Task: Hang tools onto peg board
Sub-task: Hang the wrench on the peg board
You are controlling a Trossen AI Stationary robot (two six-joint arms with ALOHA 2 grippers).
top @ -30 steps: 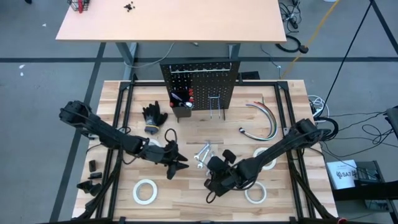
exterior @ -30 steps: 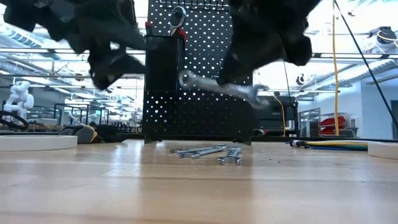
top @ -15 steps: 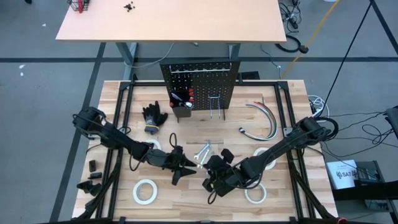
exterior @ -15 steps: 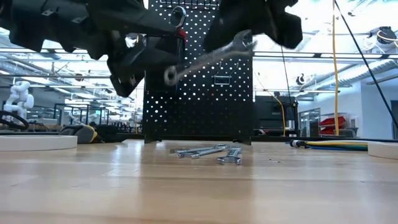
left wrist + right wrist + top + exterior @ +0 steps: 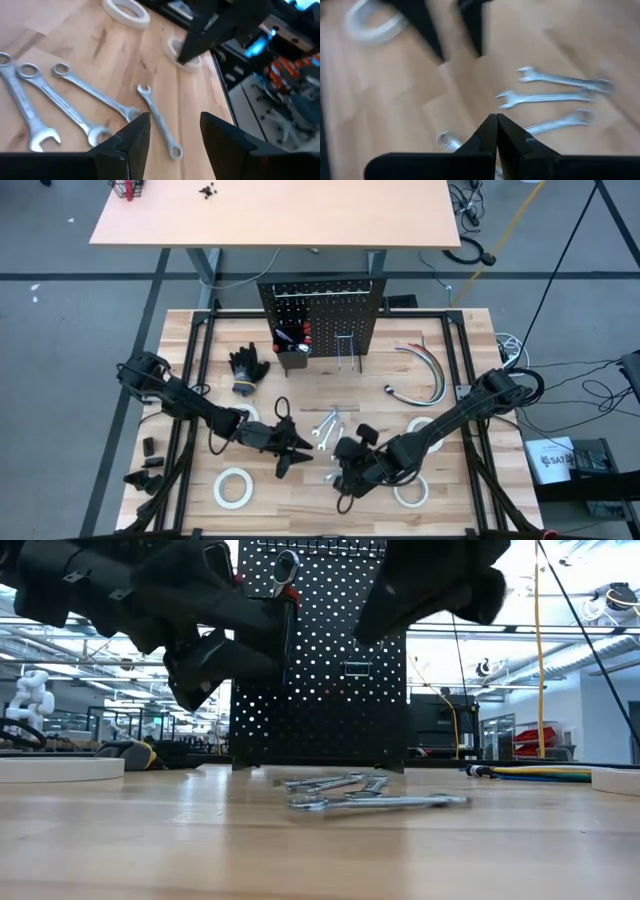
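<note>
Four slim silver wrenches lie flat on the pale wooden tabletop [image 5: 300, 375], in front of the peg board [image 5: 322, 315]. From above, three of them [image 5: 328, 427] sit side by side, their long axes running on a slant toward the board. The fourth wrench [image 5: 380, 803] lies apart on the near side; in the low view its shaft runs almost straight across the picture, and in the left wrist view [image 5: 159, 121] its open jaw end points away from the camera and its ring end toward it. They are bright, smooth metal, each with a forked end and a ring end.

The peg board stands upright, a black metal panel dotted with holes, carrying a black box bin [image 5: 292, 352] with red- and black-handled tools in it, and thin wire hooks [image 5: 349, 350].

The left gripper [image 5: 300, 452] hovers well above the table, to the left of the wrenches, fingers spread apart and gripping nothing. The right gripper [image 5: 345, 472] hangs close on the near side of the wrenches, its two dark fingers pressed together with nothing between them.

I count four flat white tape rings: one [image 5: 233, 487] near the left arm, one [image 5: 410, 493] by the right arm, and two more partly hidden under the arms. One pair of black gloves [image 5: 247, 367] lies left of the board; curved cables [image 5: 425, 375] lie to its right.
</note>
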